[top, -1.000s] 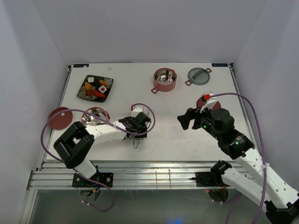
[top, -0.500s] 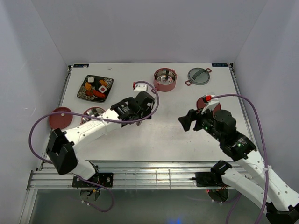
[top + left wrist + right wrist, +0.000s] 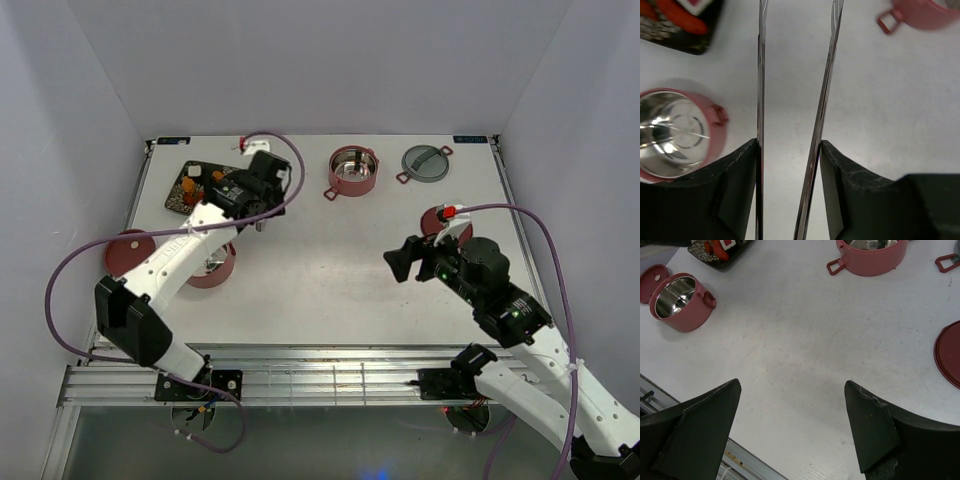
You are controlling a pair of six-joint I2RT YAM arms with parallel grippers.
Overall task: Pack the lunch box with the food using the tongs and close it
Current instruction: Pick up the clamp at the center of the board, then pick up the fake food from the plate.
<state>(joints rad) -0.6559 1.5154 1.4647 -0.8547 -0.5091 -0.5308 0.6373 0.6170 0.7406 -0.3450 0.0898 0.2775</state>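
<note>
Holding the tongs, left claw hovers by the plate; right claw gapes empty.

White table bearing patterned plate ahead-left of left gripper, red bowl at its left, second bowl ahead-right; red lid right of right gripper.

bowls: pink-red, steel inside | plate: dark, patterned | tongs: silver | top lid: grey
</note>
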